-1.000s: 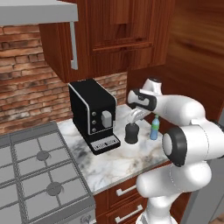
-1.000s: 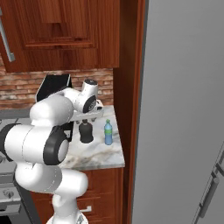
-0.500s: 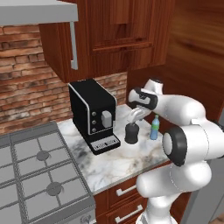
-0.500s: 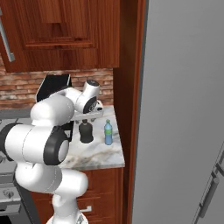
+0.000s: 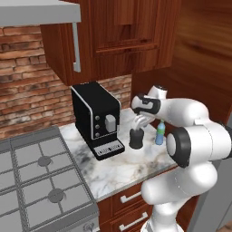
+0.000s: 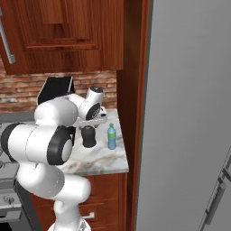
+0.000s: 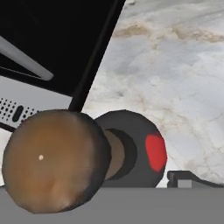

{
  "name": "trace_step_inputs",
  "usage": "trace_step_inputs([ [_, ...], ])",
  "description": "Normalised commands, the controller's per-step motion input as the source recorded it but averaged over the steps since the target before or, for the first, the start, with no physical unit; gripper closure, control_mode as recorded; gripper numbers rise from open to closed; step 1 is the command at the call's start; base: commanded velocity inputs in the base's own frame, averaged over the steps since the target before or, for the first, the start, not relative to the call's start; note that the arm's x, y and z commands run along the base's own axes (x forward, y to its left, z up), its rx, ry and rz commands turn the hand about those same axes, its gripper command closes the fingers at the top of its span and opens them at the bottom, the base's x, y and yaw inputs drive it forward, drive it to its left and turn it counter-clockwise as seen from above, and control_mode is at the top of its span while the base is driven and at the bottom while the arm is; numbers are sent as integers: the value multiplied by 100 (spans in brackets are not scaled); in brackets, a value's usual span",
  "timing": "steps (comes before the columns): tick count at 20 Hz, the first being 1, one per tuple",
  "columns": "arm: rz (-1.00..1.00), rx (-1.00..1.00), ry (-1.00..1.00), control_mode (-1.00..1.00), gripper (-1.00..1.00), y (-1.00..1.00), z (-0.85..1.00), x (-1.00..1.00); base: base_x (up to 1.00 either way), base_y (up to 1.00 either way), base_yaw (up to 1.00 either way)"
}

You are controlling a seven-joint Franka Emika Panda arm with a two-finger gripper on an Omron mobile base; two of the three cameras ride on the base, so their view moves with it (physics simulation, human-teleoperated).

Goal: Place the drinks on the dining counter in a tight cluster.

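The squat black bottle (image 5: 136,138) is standing upright on the small marble bench (image 5: 118,170), just in front of the black coffee machine (image 5: 96,118) and near the small blue green-capped bottle (image 5: 159,133), which is standing apart from it toward the wooden side panel (image 6: 131,81). In the hand view the black bottle (image 7: 131,151) is being looked down on from right above: a rounded brown stopper (image 7: 54,159) is topping a thin neck, and a red mark is showing on the dark shoulder. The bottle is judged to be rigid, probably glass or hard plastic, smooth and therefore somewhat slippery, bottom-heavy and stable while standing, yet liable to tip if pushed at the stopper. A hold is judged best taken across the thin neck just under the stopper, where the bulge would be stopping it from sliding out; the wide belly is looking too broad for a sure pinch. The hand (image 5: 140,122) is hanging directly over the bottle with its fingers spread wide and the stopper between them; whether the fingertips are already touching the neck cannot be told. The dining counter is not being seen from here.
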Motion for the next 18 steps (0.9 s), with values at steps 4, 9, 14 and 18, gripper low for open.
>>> trace_step_inputs([
  [4,0,0,0,-100,-100,0,-7,0,0,0,0],
  [9,0,0,-1,-100,-100,0,-8,3,0,0,0],
  [14,-1,0,0,-100,-100,0,-4,10,0,0,0],
  [18,-3,0,-1,-100,-100,7,0,8,0,0,0],
])
